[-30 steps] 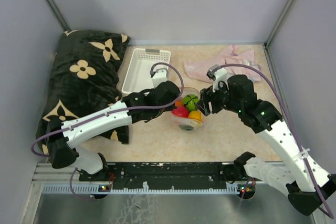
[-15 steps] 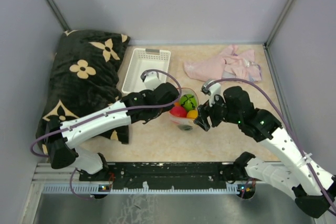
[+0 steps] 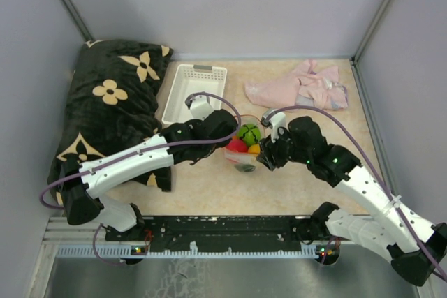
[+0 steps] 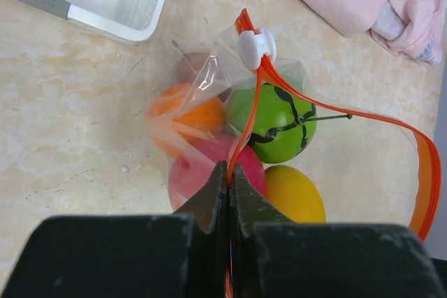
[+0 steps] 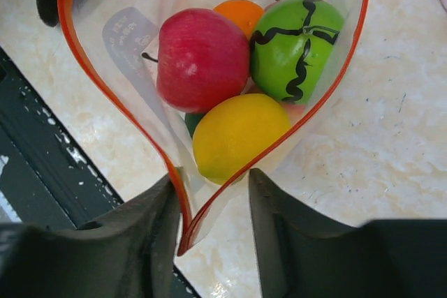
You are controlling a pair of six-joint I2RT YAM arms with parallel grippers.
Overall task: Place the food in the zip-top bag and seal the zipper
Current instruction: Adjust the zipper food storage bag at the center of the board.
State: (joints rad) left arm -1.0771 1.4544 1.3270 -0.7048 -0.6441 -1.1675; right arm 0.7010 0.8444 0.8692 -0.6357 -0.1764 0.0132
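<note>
The clear zip-top bag (image 3: 245, 153) lies mid-table with the food inside: a red apple (image 5: 199, 57), a green fruit (image 5: 293, 47), a yellow one (image 5: 237, 134) and an orange one (image 5: 241, 13). My left gripper (image 4: 229, 169) is shut on the red-orange zipper (image 4: 255, 95), a little in front of its white slider (image 4: 256, 43). The bag's mouth gapes in a heart shape. My right gripper (image 5: 213, 183) stands open around the pointed end where the two zipper strips (image 5: 112, 95) meet. One strip touches the left finger (image 5: 150, 228).
A white slotted basket (image 3: 192, 92) stands behind the left arm, and a pink cloth (image 3: 297, 88) lies at the back right. A black flower-print cushion (image 3: 112, 102) fills the left side. The black base rail (image 3: 223, 232) runs along the near edge.
My right gripper has swung forward and left to the bag's near end, and its jaws have narrowed. The left gripper keeps its hold on the zipper, shifted slightly left.
</note>
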